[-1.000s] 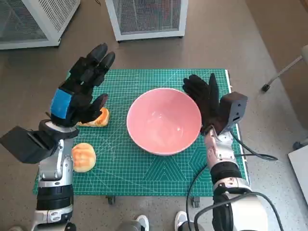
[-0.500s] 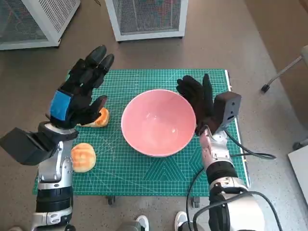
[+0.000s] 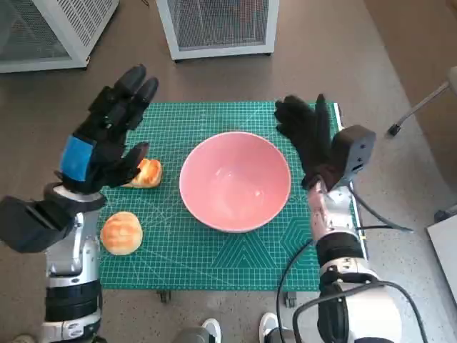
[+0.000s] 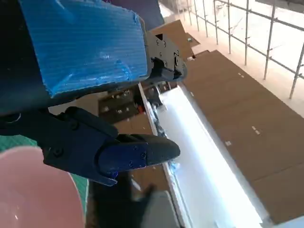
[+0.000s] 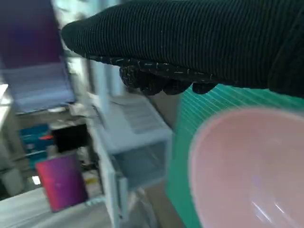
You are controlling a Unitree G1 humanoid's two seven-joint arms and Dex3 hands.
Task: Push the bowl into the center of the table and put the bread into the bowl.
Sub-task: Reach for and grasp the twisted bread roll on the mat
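A brown floor [image 3: 335, 50] surrounds a small table covered by a green cutting mat [image 3: 235, 243] printed with a fine grid. Beyond the table's far edge stand two white cabinets with mesh fronts, one [image 3: 218, 25] behind the middle of the table and one [image 3: 50, 32] off to the far left; at the right edge of the head view a pale chair leg with a castor [image 3: 394, 130] shows. The pink bowl [image 3: 235, 180] sits upright near the middle of the mat, with nothing in it. Two pieces of bread lie on the left part of the mat, apart from the bowl: a round bun [image 3: 121, 232] nearer the robot and a second piece [image 3: 146, 173] farther away, partly hidden by the left hand [image 3: 100, 146]. That hand hangs raised above the mat with its fingers spread wide, holding nothing. The right hand [image 3: 310, 139] stands just beside the bowl's far right rim, fingers apart and extended, holding nothing. The right wrist view shows blurred shelving and a purple panel [image 5: 61, 183] in the room.
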